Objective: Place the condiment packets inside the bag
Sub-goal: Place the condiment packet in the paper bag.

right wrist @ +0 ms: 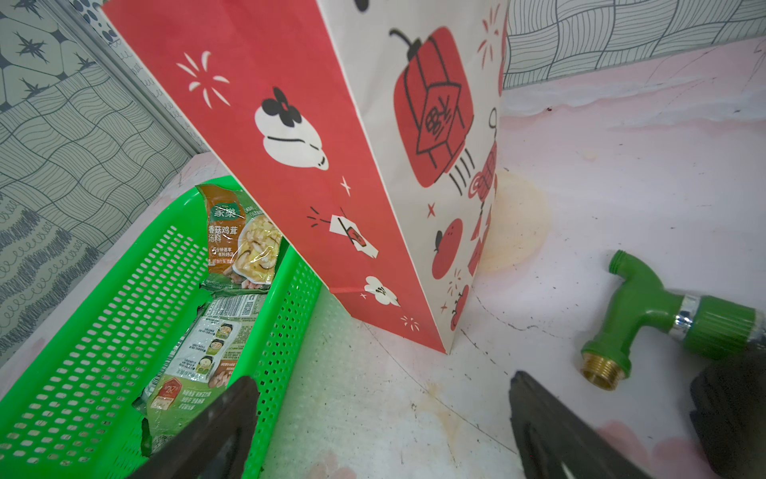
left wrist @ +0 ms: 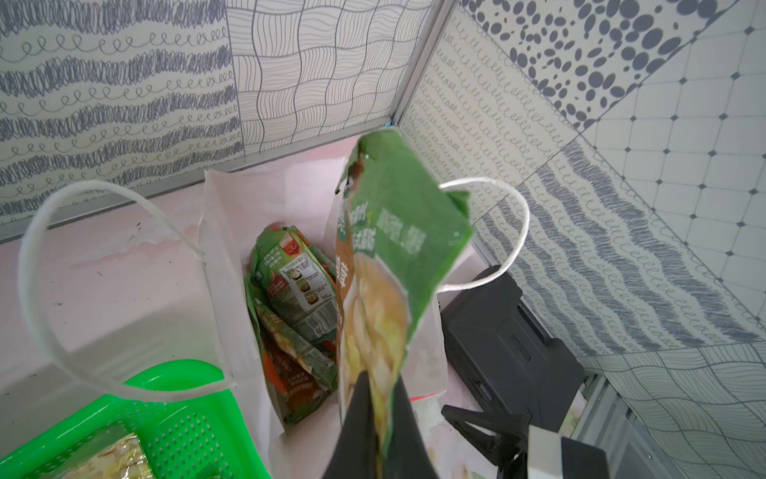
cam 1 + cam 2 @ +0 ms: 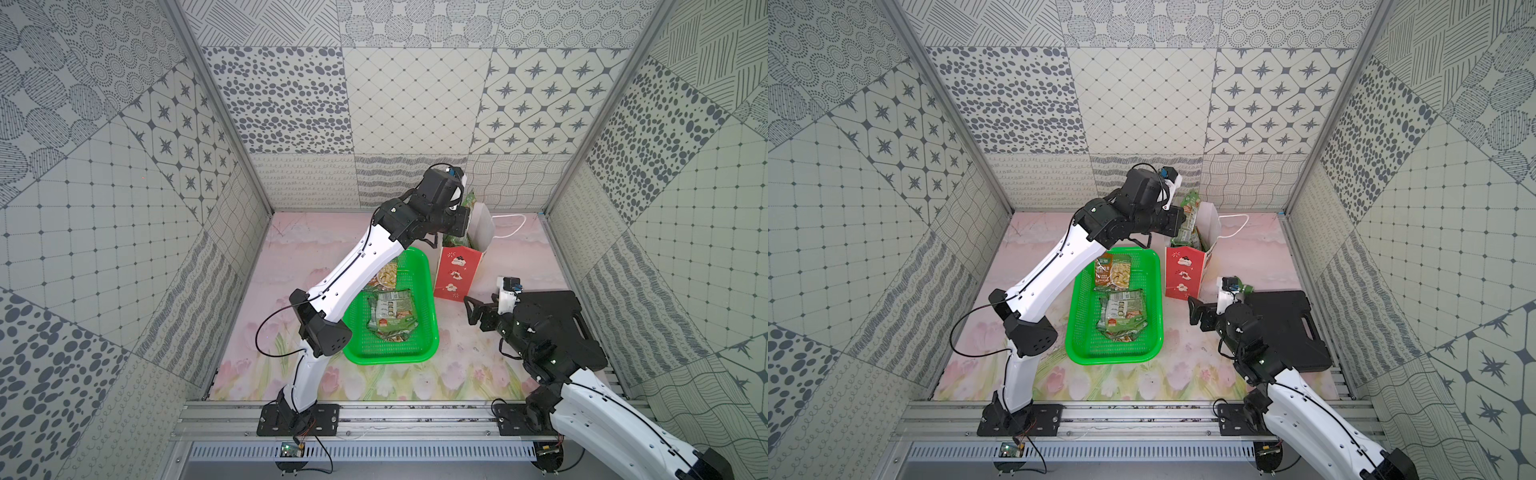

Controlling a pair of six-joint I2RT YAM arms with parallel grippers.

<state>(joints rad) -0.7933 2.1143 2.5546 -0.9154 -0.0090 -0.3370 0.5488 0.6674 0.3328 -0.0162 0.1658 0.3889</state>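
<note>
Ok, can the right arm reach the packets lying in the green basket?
Probably yes: the right gripper is open beside the basket, nothing lies over the packets, and the left arm overhangs only its far left corner.

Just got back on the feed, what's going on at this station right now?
The left gripper is shut on a green packet, holding it over the open red bag. The bag has other packets inside. More packets lie in the green basket next to it. The right gripper hangs open beside the bag, holding nothing.
</note>
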